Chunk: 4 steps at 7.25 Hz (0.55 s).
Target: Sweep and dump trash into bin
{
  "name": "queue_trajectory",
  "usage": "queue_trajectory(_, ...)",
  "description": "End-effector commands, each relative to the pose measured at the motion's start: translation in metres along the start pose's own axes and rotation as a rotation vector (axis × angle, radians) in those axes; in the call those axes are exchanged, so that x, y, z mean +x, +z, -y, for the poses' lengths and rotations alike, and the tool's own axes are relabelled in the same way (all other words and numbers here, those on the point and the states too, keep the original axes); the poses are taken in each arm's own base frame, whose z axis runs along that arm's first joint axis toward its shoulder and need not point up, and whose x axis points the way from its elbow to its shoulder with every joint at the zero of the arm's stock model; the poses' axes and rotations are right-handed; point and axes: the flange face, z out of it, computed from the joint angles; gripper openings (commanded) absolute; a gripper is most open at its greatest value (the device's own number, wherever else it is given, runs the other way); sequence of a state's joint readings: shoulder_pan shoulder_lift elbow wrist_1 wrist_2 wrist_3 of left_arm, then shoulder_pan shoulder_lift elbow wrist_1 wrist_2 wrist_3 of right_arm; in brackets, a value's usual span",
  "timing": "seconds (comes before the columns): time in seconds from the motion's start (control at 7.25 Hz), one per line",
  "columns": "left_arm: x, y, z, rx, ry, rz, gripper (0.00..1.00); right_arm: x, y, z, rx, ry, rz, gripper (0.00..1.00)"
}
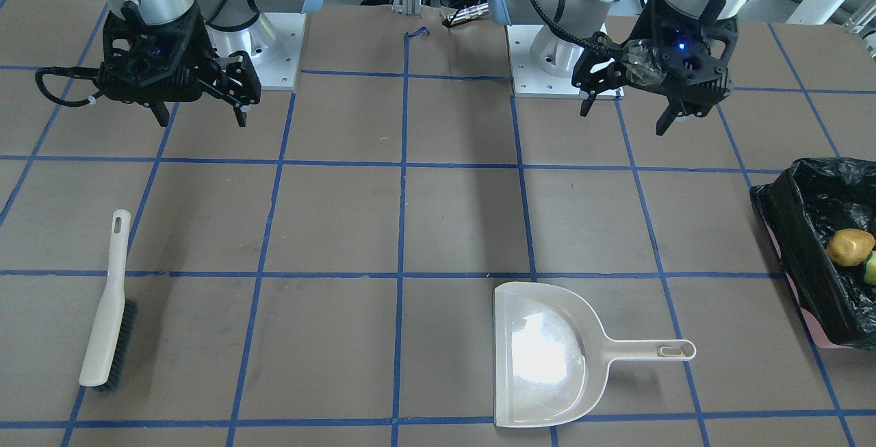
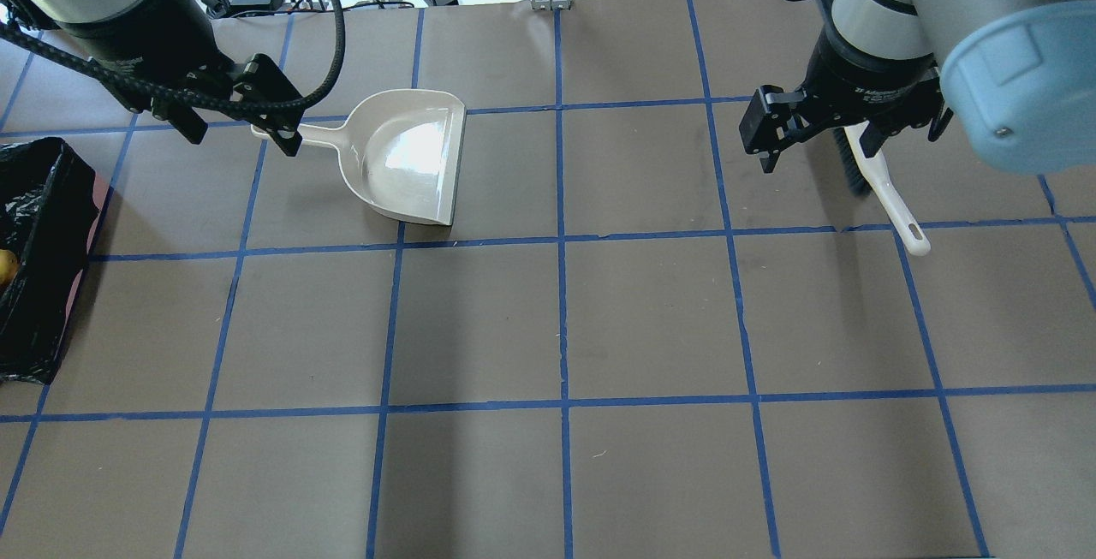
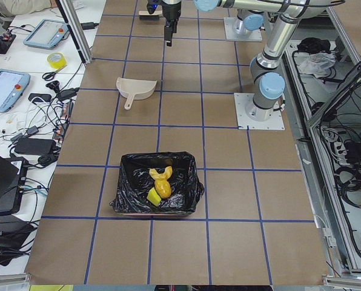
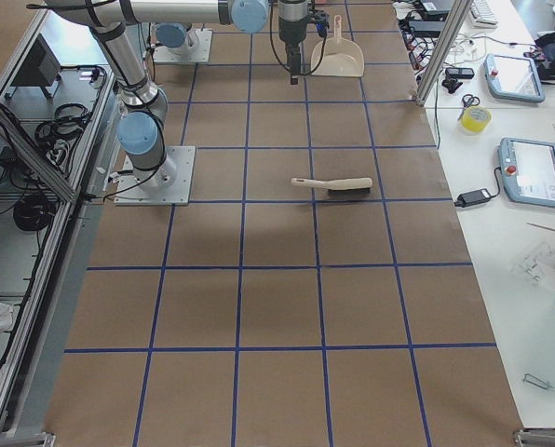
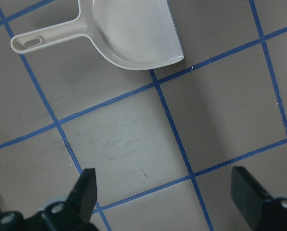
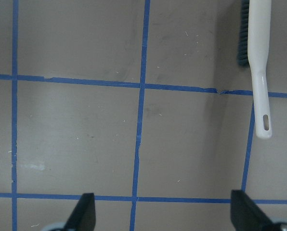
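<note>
Since the trash already lies in the bin on the counter, little remains; left gripper and right gripper hang open, empty; a careless left-arm swing could tip the bin.

Bright, even overhead light; hard white glare inside dustpan (overhead view too); bin liner glints; soft shadows on worktop; focus sharp.
</note>
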State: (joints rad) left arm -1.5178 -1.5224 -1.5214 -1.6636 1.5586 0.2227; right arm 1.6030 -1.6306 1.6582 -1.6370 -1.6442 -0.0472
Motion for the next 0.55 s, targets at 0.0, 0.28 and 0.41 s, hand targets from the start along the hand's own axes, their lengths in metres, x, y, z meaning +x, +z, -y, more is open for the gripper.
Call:
queue_trajectory(0.0,0.0021,0.0060,-0.0092,-0.016,-0.050,0.000,1.00,-0.0001,0.0002,0.0010,0.004,0.008,0.001,1.00)
queue_trajectory(0.28,0.0017,0.0111,-0.0072,-0.013,-0.056,-0.001,1.00,-0.0006,0.0084,0.0065,-0.014,0.011,0.003,1.00)
queue_trajectory(0.41,0.0020,0.0121,-0.0044,-0.005,-0.099,-0.009,1.00,-0.0006,0.0086,0.0064,-0.015,0.000,0.004,1.00)
